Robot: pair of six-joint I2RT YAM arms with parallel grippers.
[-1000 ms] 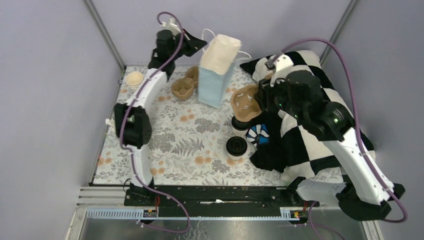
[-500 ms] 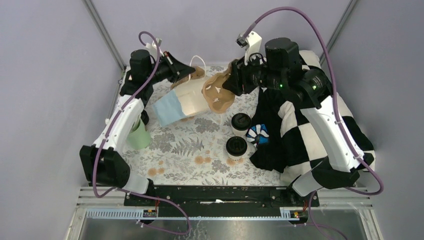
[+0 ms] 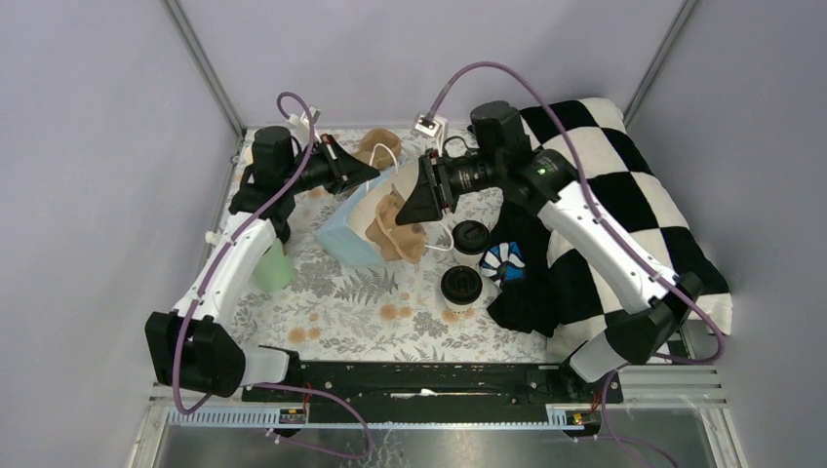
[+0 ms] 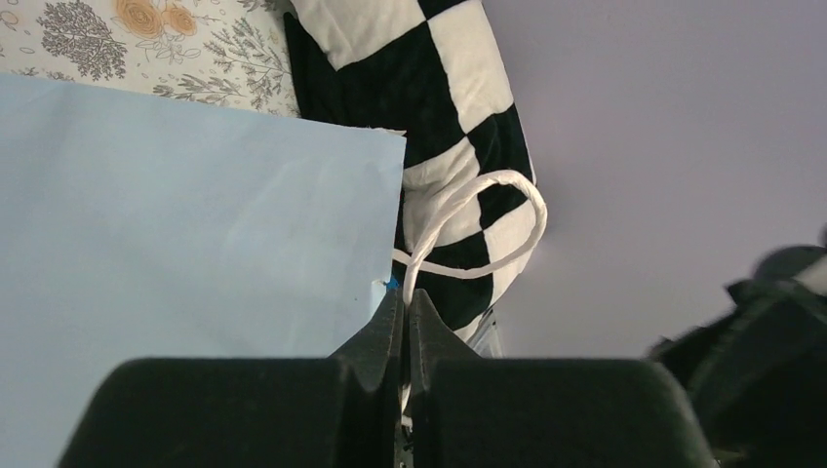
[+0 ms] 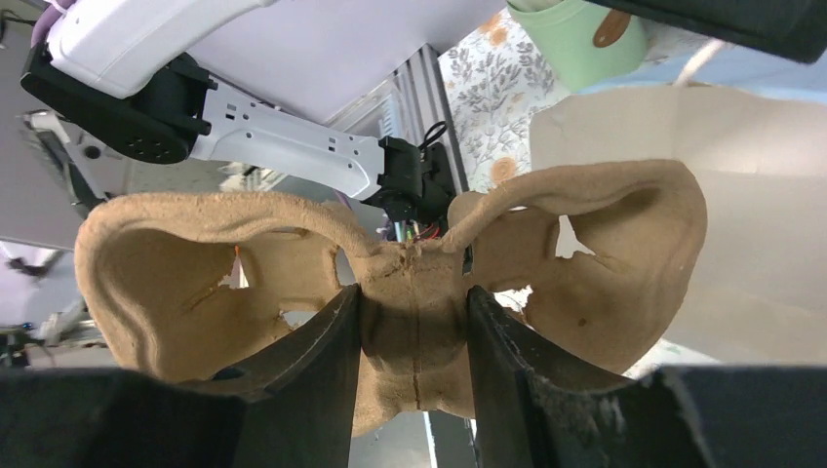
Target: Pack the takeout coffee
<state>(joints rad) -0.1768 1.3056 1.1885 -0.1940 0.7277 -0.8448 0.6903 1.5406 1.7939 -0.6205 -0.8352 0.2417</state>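
Blue bag (image 3: 343, 234) is tipped over, mouth facing right, on the far-left part of the tabletop (image 3: 341, 312). The left gripper (image 4: 405, 297) has its jaws fully closed on the bag's white handle (image 4: 468, 224), just behind the bag. The right gripper (image 5: 414, 312) has its jaws part open and clamped on the middle rib of a brown pulp cup carrier (image 5: 605, 253). The carrier's pockets are empty. It sits at the bag mouth and is probably partly inside, but the top view is too cluttered to be sure.

The takeout coffee is not packed. The far cup (image 3: 471, 237) and near cup (image 3: 460, 285), both black-lidded, stand on the tabletop right of the bag, beside the checkered cloth (image 3: 605, 195).

Half a second back the carrier was held higher, behind the bag mouth. It is now lower and against the mouth. The cups are unmoved.

A mint-green cup (image 3: 273, 268) stands left of the bag at the tabletop's left edge. There is open floral surface on the near side of the bag.
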